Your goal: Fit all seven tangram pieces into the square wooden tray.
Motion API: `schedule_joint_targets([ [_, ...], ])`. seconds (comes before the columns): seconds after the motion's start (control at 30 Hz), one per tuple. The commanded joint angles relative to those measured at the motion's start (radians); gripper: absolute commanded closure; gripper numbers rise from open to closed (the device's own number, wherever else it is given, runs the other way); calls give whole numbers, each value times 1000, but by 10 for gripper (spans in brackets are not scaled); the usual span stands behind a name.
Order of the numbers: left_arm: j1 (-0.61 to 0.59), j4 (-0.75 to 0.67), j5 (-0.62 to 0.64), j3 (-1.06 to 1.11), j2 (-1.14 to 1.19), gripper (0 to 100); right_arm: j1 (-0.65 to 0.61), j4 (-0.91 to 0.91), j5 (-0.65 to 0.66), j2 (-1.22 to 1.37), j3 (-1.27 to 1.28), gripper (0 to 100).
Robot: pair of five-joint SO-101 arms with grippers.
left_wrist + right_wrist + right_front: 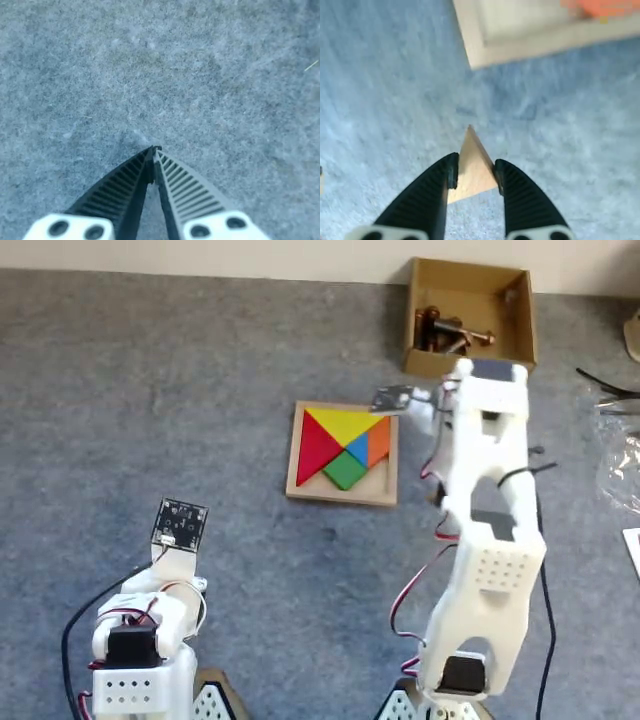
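The square wooden tray (340, 497) lies mid-table holding a red triangle (318, 448), a yellow triangle (348, 426), a blue piece (357, 450), an orange piece (379, 440) and a green piece (345, 473). My right gripper (392, 398) hovers at the tray's near right corner. In the right wrist view this gripper (474, 167) is shut on a pale triangle piece (470, 150), just off the tray's corner (545, 46), above the carpet. My left gripper (154, 150) is shut and empty over bare carpet, and its arm (165, 570) sits at the near left.
A cardboard box (430, 362) with metal parts stands behind the tray on the right. Cables (605, 390) and a plastic bag (622, 472) lie at the right edge. Grey carpet covers the table, with wide room to the left of the tray.
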Motion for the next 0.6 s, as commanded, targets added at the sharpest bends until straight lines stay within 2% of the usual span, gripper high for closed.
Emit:
schedule_joint_targets([
  [0.0, -13, 5, 9, 21, -4, 994, -84, 18, -57, -88, -56, 988],
  [0.3, -13, 5, 9, 21, -4, 994, -222, -68, -212, -87, -58, 988],
  [0.57, -13, 5, 9, 21, -4, 994, -325, -145, -285, -87, -58, 988],
])
